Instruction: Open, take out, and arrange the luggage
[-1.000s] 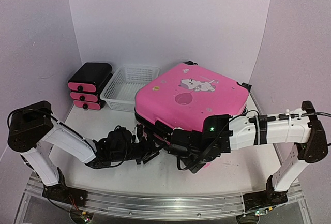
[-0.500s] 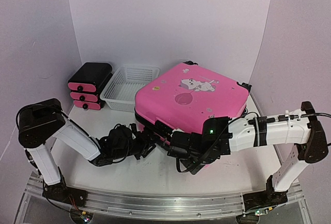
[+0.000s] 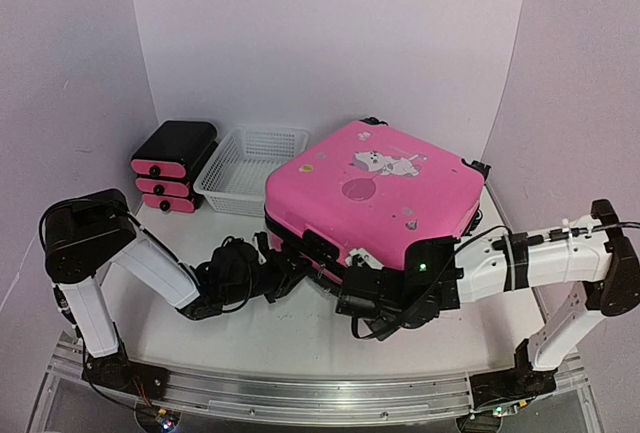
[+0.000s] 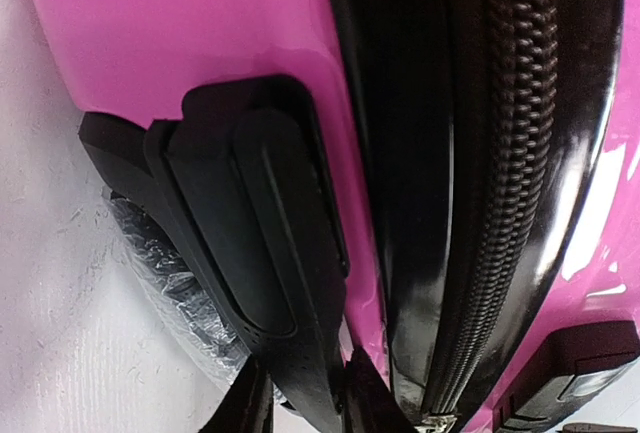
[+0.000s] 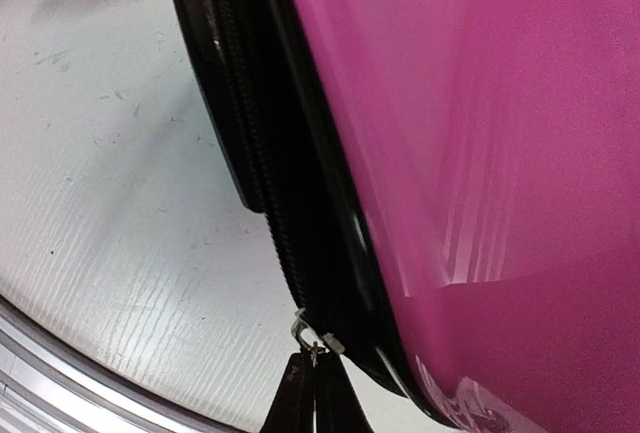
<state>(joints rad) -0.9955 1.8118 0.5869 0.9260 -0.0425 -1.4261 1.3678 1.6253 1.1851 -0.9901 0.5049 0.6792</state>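
Observation:
The pink luggage (image 3: 370, 193) lies flat on the table, lid down, black zipper band along its near side. My left gripper (image 3: 290, 271) is at its near left corner. In the left wrist view my left gripper (image 4: 305, 400) is closing on the black carry handle (image 4: 250, 243), beside the zipper band (image 4: 505, 153) and pink shell (image 4: 180, 23). My right gripper (image 3: 362, 305) is low at the near edge. In the right wrist view my right gripper (image 5: 315, 393) is shut on the metal zipper pull (image 5: 312, 341), just off the zipper band (image 5: 270, 183) of the pink shell (image 5: 480, 103).
A small black drawer unit with pink fronts (image 3: 172, 165) and a white mesh basket (image 3: 250, 168) stand at the back left, beside the luggage. Clear plastic wrap hangs on the carry handle. The metal rail (image 3: 300, 393) runs along the table's near edge.
My left gripper has moved forward, up to the luggage's near left corner. My right gripper has slid right along the near edge. The luggage has shifted slightly right.

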